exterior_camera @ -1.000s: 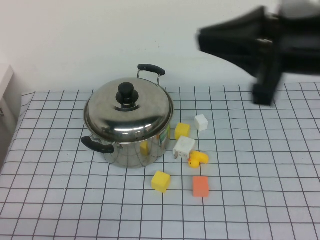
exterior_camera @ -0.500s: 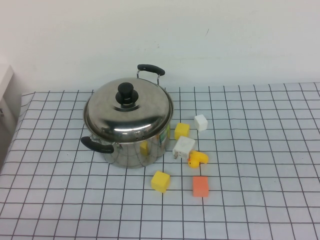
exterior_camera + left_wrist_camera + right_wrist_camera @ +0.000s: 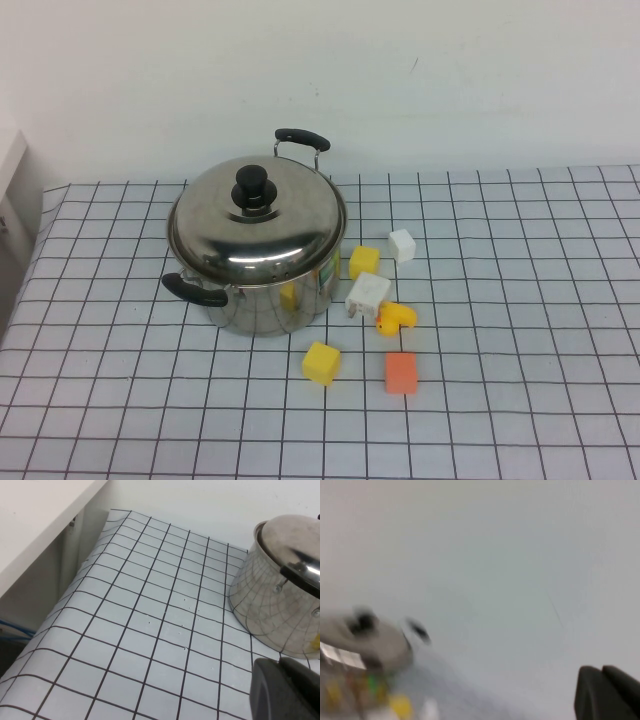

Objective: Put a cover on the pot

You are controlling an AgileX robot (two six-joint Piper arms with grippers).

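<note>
The shiny steel pot (image 3: 270, 300) with two black side handles stands left of centre on the checked cloth. The domed steel lid (image 3: 290, 235) with its black knob (image 3: 253, 187) sits squarely on the pot. Neither gripper shows in the high view. In the left wrist view my left gripper (image 3: 280, 662) is held well above table height, back from the pot (image 3: 270, 610), fingers pressed together and empty. In the right wrist view my right gripper (image 3: 601, 669) is raised and facing the white wall, fingers together and empty, with the pot (image 3: 365, 645) blurred and far off.
Small blocks lie right of the pot: yellow (image 3: 364, 261), white (image 3: 401, 244), white (image 3: 367, 293), a yellow piece (image 3: 396, 318), yellow (image 3: 321, 362), orange (image 3: 401, 372). A white ledge (image 3: 35, 520) borders the cloth's left edge.
My right arm, seen at the top right of the high view a second ago, has left that view. The pot, lid and blocks have not moved.
</note>
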